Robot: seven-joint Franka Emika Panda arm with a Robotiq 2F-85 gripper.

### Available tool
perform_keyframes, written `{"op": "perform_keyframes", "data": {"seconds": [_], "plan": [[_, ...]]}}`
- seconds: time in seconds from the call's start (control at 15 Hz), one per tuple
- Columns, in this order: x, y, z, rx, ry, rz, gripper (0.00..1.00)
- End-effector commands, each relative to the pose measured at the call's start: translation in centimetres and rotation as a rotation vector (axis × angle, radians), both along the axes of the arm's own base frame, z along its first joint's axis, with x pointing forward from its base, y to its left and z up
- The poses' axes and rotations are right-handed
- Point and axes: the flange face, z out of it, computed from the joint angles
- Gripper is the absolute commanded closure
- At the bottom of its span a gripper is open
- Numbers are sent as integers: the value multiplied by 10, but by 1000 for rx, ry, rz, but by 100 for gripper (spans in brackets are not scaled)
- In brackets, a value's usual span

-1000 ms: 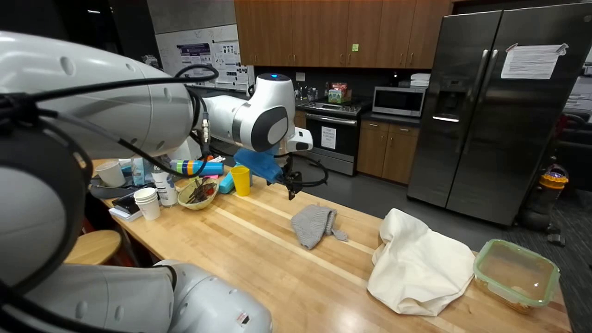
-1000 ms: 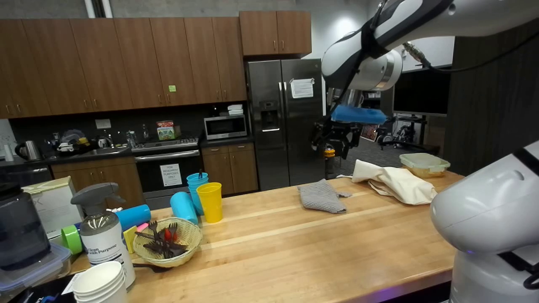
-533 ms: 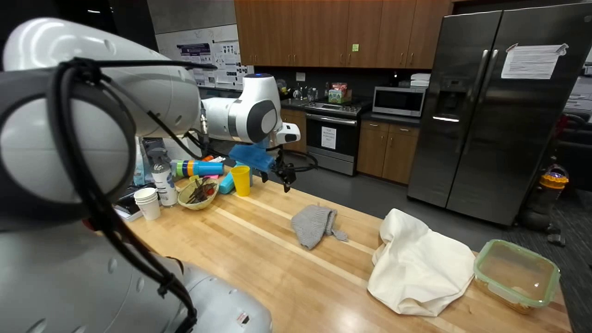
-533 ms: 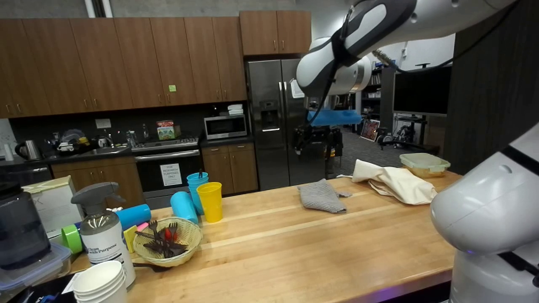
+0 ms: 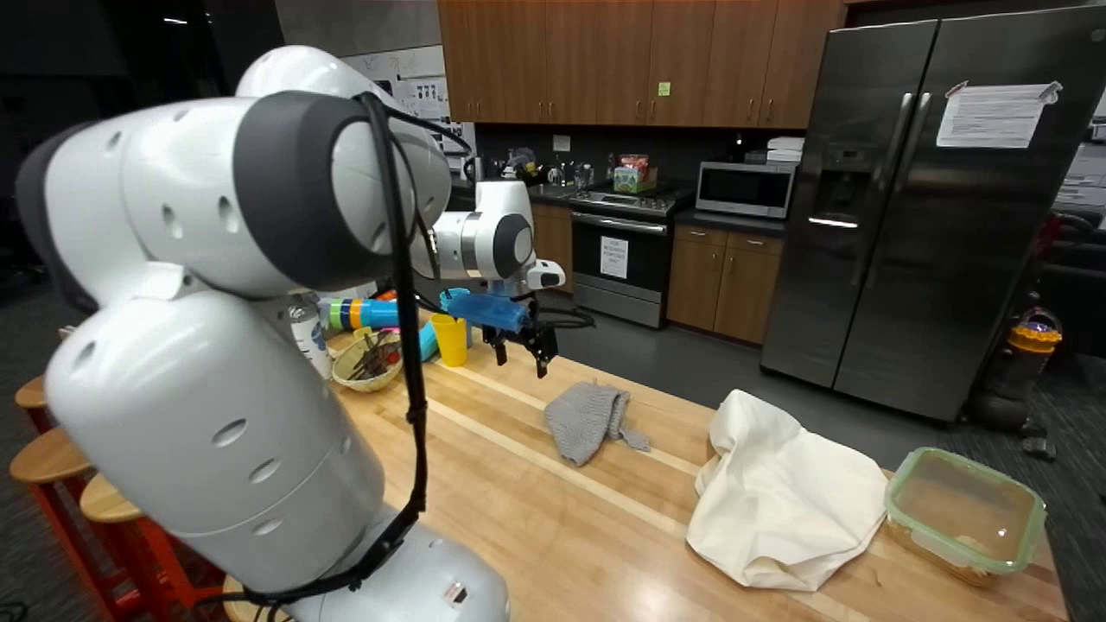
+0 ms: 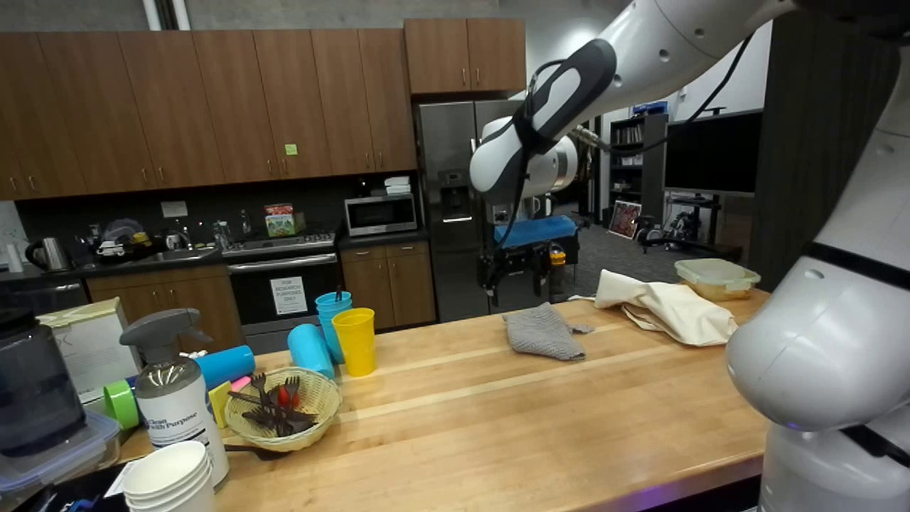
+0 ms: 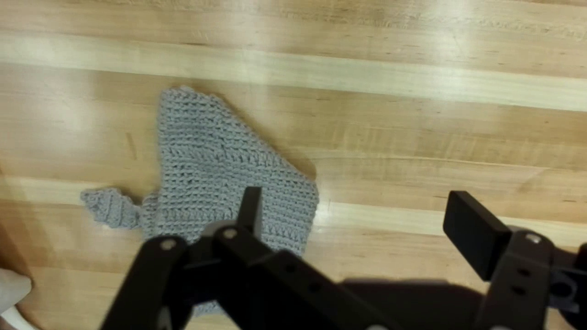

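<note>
My gripper (image 7: 355,197) stands open above the wooden table, its fingers wide apart and nothing between them. Closest to it is a grey knitted cloth (image 7: 197,151), folded and lying flat, with a small twisted end sticking out. In the wrist view the left finger (image 7: 250,208) overlaps the cloth's right part, while the right finger (image 7: 474,233) is over bare wood. Both exterior views show the gripper (image 5: 522,364) hanging higher than the cloth (image 5: 583,423), not touching it. Part of the cloth is hidden behind the gripper in the wrist view.
A cream fabric bag (image 5: 782,501) and a green-lidded container (image 5: 968,510) lie beyond the cloth. On the opposite side stand a yellow cup (image 6: 354,341), blue cups (image 6: 311,350), a basket (image 6: 327,419) of dark cutlery, a spray bottle (image 6: 174,412) and stacked paper cups (image 6: 167,476).
In the second exterior view the gripper has shifted left and then come lower, staying open. The arm's elbow has swung round considerably. The cloth and other table items have not moved.
</note>
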Motion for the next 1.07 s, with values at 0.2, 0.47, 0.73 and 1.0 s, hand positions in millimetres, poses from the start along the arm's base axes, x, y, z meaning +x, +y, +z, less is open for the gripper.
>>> {"op": "perform_keyframes", "data": {"seconds": [0.2,0.47,0.73,1.0], "plan": [[22,8,-33,-133,54,-72,0],[23,6,-42,-228,56,-140,0],[19,4,-45,-239,55,-147,0],[20,5,-42,-246,54,-158,0]]}}
